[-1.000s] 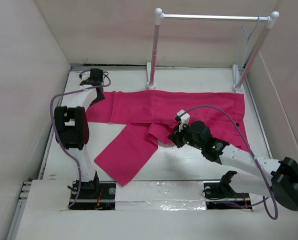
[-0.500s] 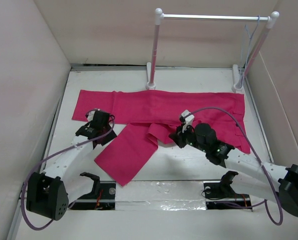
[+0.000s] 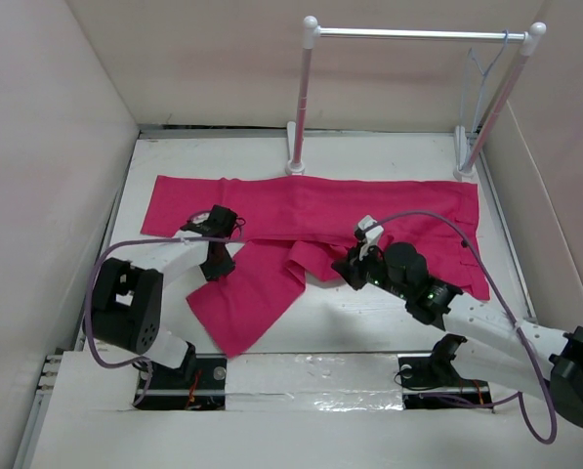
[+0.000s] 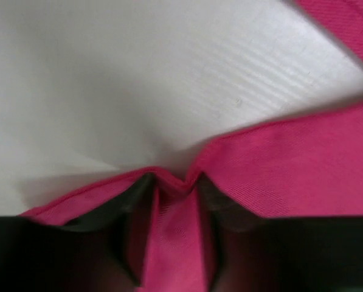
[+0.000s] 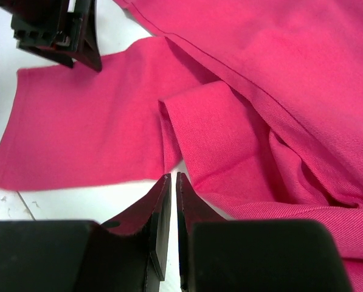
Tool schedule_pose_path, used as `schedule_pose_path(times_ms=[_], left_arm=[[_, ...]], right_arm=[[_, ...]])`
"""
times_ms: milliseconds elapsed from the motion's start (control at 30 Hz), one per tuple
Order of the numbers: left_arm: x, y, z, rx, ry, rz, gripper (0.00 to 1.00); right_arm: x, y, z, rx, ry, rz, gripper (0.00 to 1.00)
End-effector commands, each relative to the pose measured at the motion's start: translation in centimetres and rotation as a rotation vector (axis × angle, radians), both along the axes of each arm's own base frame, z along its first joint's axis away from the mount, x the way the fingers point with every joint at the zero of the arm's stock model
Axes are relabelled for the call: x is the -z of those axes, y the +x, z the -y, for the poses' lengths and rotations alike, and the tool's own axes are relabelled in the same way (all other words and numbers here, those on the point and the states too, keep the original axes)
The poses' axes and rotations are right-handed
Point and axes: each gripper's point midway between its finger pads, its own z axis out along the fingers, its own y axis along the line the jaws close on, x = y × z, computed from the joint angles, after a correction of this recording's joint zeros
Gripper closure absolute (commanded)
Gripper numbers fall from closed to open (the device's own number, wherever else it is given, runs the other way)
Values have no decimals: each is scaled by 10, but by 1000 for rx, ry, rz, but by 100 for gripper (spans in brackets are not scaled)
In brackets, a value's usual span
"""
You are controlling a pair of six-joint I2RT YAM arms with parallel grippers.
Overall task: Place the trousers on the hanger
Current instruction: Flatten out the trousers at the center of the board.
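The trousers (image 3: 350, 210) lie flat on the white surface (image 3: 369, 156), with the end of one leg close to the left arm's base. One leg runs straight from left to right across the middle. The other leg is folded back under it and slants toward the near left corner. The waist end is at the right, and where the legs meet the cloth is bunched into a few soft folds.

The left hand (image 3: 213, 272) is down on the far edge of the slanting leg, just below the straight one. In the left wrist view its dark fingers (image 4: 213, 204) stand apart on the hem, with a ridge of pink cloth puckered up between them. I cannot tell whether they press that ridge.

The right hand (image 3: 342, 272) points at the bunched folds in the middle. In the right wrist view its two fingers are almost together, with only a thin slit between them. Their tips sit at the near edge of a folded flap, and no cloth shows in the slit.

The hanger (image 3: 478, 68) hangs by its hook at the right end of the rack (image 3: 418, 34), which stands at the far side of the surface, well apart from both hands.
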Motion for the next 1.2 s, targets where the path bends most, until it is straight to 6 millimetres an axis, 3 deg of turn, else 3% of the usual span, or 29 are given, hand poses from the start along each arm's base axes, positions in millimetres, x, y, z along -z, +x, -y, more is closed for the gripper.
schedule_pose_path(times_ms=[0, 33, 67, 200, 233, 267, 300, 333, 367, 433, 467, 533, 567, 633, 667, 733, 833, 933, 1033, 1067, 1100, 1133, 1167], left_arm=[[21, 5, -11, 34, 83, -32, 78], [23, 10, -10, 42, 85, -32, 92], [29, 12, -10, 37, 97, -51, 100], [16, 59, -15, 29, 192, 30, 100], [2, 84, -14, 13, 203, 82, 100], [8, 89, -22, 0, 235, 46, 100], [1, 102, -26, -8, 272, 69, 100], [-16, 128, -28, -32, 293, 125, 100], [-17, 136, -31, -25, 328, 123, 100], [-44, 169, -37, -49, 402, 207, 100], [-42, 171, -40, -47, 427, 188, 99], [-48, 176, -37, -57, 418, 194, 87], [-54, 176, -36, -63, 405, 208, 73], [-59, 172, -35, -71, 381, 234, 56], [-65, 163, -37, -80, 370, 257, 39], [-69, 151, -43, -130, 341, 276, 29], [-86, 126, -51, -206, 309, 337, 29], [-101, 100, -59, -280, 278, 382, 33], [-101, 69, -65, -395, 179, 408, 60], [-92, 54, -70, -434, 126, 412, 81], [-82, 47, -84, -516, 72, 404, 89], [-71, 42, -75, -519, -42, 388, 92], [-49, 30, -80, -545, -76, 376, 92]], right_arm=[[-11, 6, -5, 3, 28, 47, 86], [-10, 7, -5, 4, 22, 44, 86], [-10, 7, -5, 6, 23, 43, 86], [-9, 11, -3, 19, 19, 41, 86], [-9, 11, -3, 21, 20, 41, 86], [-9, 12, -4, 21, 22, 42, 86], [-7, 11, -3, 21, 17, 38, 86], [-5, 12, -3, 21, 15, 34, 86], [-4, 12, -4, 21, 14, 33, 86], [-1, 12, -4, 20, 11, 27, 86], [-1, 14, -3, 25, 9, 24, 86], [1, 13, -3, 22, 8, 21, 86], [1, 13, -3, 22, 8, 21, 86], [1, 12, -2, 21, 9, 22, 86], [0, 12, -3, 19, 11, 24, 86], [1, 11, -4, 10, 14, 23, 86], [-2, 9, -6, -6, 23, 25, 86], [-4, 7, -5, -12, 30, 30, 86], [-7, 6, -4, -12, 37, 37, 86], [-8, 5, -3, -13, 42, 39, 86], [-10, 4, -4, -16, 45, 42, 86], [-11, 4, -4, -17, 47, 43, 86], [-11, 3, -4, -22, 49, 43, 86]])
